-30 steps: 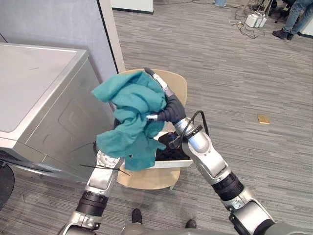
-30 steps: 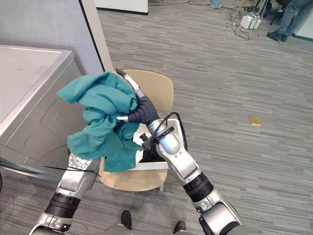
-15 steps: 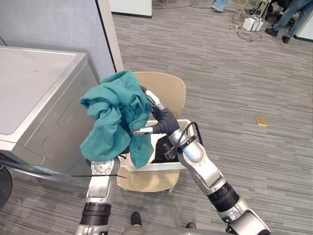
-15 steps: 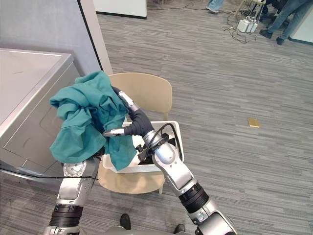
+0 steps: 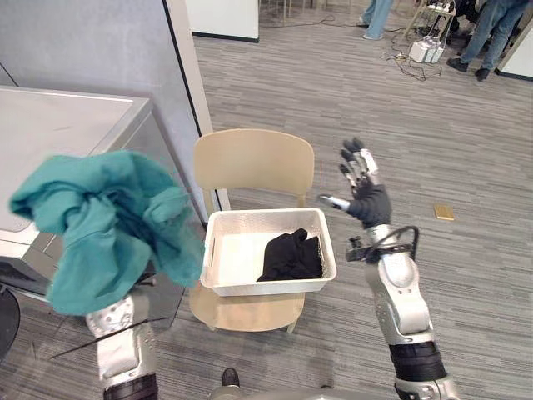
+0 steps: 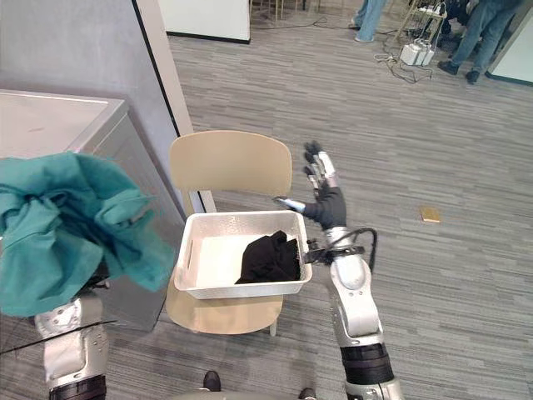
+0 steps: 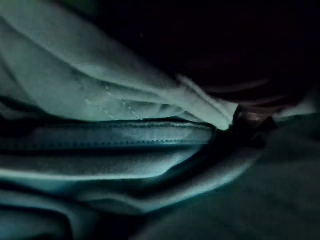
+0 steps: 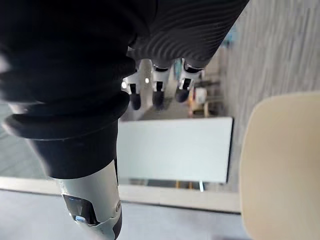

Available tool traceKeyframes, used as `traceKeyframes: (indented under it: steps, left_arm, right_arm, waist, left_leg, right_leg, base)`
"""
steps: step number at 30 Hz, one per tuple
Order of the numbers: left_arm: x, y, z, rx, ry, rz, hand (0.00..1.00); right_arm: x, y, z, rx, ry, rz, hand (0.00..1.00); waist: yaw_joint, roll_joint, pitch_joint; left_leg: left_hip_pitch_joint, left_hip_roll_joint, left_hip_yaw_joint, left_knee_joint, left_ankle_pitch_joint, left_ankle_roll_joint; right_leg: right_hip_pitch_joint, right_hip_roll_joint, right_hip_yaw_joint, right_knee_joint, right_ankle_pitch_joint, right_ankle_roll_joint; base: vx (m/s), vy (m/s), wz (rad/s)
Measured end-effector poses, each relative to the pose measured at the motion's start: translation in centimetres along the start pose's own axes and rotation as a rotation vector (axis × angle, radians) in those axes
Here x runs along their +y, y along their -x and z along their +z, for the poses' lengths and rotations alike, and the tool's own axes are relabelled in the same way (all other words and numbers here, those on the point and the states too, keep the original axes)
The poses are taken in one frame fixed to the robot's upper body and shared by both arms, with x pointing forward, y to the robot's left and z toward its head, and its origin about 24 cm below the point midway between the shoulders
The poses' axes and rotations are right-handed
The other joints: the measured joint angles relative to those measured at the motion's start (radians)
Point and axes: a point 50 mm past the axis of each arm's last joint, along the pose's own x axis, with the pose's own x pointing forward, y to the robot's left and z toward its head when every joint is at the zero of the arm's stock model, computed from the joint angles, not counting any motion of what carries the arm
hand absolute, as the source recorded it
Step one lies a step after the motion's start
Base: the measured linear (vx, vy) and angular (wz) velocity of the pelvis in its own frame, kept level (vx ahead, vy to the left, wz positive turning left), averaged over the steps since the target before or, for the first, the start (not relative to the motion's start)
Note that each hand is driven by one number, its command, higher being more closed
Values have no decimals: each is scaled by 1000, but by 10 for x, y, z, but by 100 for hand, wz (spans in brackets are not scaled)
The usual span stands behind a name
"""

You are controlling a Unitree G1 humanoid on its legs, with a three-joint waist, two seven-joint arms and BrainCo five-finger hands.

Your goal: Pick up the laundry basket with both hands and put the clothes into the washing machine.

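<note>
Two garments show from my left eye: a crumpled teal cotton cloth point(image 5: 100, 225), raised high on my left arm beside the grey metal washing machine point(image 5: 58, 125) and likely headed for its drum, and a bundled black garment point(image 5: 291, 254) lying in the white perforated plastic laundry basket point(image 5: 250, 285) on the beige wooden chair point(image 5: 254, 162).

Right eye: my right hand point(image 6: 327, 205) hovers just beside the basket, spread and empty (kept clear of the load, I judge).

Left wrist: teal folds and a seam press close. My left hand is buried, so I cannot tell its grip.

Right wrist: straight fingers point(image 8: 157, 95), holding nothing.
</note>
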Motion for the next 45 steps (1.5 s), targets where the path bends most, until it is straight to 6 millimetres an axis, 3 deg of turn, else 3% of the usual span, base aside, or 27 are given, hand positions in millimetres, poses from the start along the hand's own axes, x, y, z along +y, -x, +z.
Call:
traceKeyframes:
  steps: [5,8,13,16,17,23,29,32,36,37,38,40,41,42,44,45]
  left_arm:
    - [21,8,12,-42,-95,86,100]
    - [33,32,7,30,-114,149,100]
    - [38,53,-2,125,-134,140,100]
    - [36,53,-3,130,-125,136,100]
    - [35,54,-4,131,-123,136,100]
    - [35,54,-3,130,-124,137,100]
    - [35,48,-1,106,-120,148,100]
    - [37,43,1,81,-117,189,100]
    - [28,31,2,41,-74,213,100]
    - [23,27,1,33,-63,201,100]
    - [17,22,2,21,-57,166,100]
    - [9,20,2,19,-43,128,100]
    - [7,23,-1,35,-39,118,100]
    - [7,27,-3,56,-50,113,100]
    - [2,32,-7,83,-34,106,100]
    - [-3,33,-8,94,-22,89,100]
  right_arm:
    - [-34,18,-6,50,81,-165,0]
    - [-53,40,-15,122,169,-265,0]
    - [-62,71,-29,232,182,-373,0]
    - [-58,73,-31,237,147,-377,0]
    - [-47,71,-34,238,99,-360,0]
    - [-46,70,-34,235,97,-357,0]
    - [-37,46,-28,162,79,-335,0]
    - [-37,29,-32,155,88,-318,0]
    - [-42,27,-38,185,149,-314,0]
    - [-39,27,-38,187,149,-310,0]
    - [-36,27,-39,186,140,-305,0]
    - [-32,26,-39,184,137,-288,0]
    - [-30,26,-38,181,135,-279,0]
    - [-28,25,-36,169,132,-271,0]
    - [-32,25,-29,133,137,-278,0]
    - [-38,26,-28,130,152,-296,0]
  waist:
    - [1,21,-16]
    - [2,47,-31]
    - [3,65,-41]
    - [3,65,-42]
    - [5,53,-43]
    - [5,52,-42]
    - [6,38,-16]
    - [14,41,26]
    - [26,58,53]
    - [33,50,67]
    - [27,32,80]
    - [31,-14,83]
    - [35,-16,88]
    - [47,-19,86]
    - [54,13,96]
    - [46,34,106]
  left_leg:
    - [8,-2,-6,0,0,0]
    - [8,-2,-17,0,0,0]
    - [12,-1,-39,2,0,0]
    - [15,-1,-42,3,-1,0]
    - [2,-1,-48,25,-13,1]
    - [-7,1,-43,26,-14,0]
    - [-66,19,-26,73,-30,-6]
    - [-128,38,-22,237,-117,-4]
    - [-207,33,-88,409,-188,13]
    - [-215,24,-110,439,-188,16]
    - [-232,6,-157,460,-190,20]
    - [-252,-39,-214,493,-190,20]
    - [-269,-57,-237,510,-190,20]
    - [-289,-71,-273,505,-170,11]
    - [-323,-76,-335,454,-97,-6]
    - [-333,-76,-340,369,3,-7]
  right_leg:
    - [14,0,-5,-6,1,2]
    - [25,0,-16,-11,1,2]
    - [44,2,-40,-11,-4,5]
    - [43,-2,-42,5,-14,8]
    - [24,-17,-50,61,-47,12]
    - [10,-17,-46,66,-49,10]
    - [-59,-32,-35,120,-63,1]
    - [-102,-63,-34,237,-100,1]
    - [-131,-75,46,391,-154,13]
    - [-131,-61,156,448,-195,47]
    - [-128,-34,286,535,-277,61]
    - [-104,-20,408,561,-364,36]
    - [-84,-11,447,552,-405,4]
    - [-75,-6,443,539,-443,-11]
    - [-81,17,369,530,-451,-19]
    - [-84,23,302,528,-438,-41]
  base:
    - [-14,3,3]
    - [-3,-2,9]
    - [-8,-12,13]
    - [-18,2,3]
    - [0,0,0]
    - [0,0,-2]
    - [-10,6,-7]
    - [-20,35,-10]
    - [-21,48,46]
    - [29,-13,110]
    - [27,-97,125]
    - [-20,-239,117]
    - [-89,-271,118]
    - [-216,-287,120]
    - [-280,-271,126]
    - [-242,-162,182]
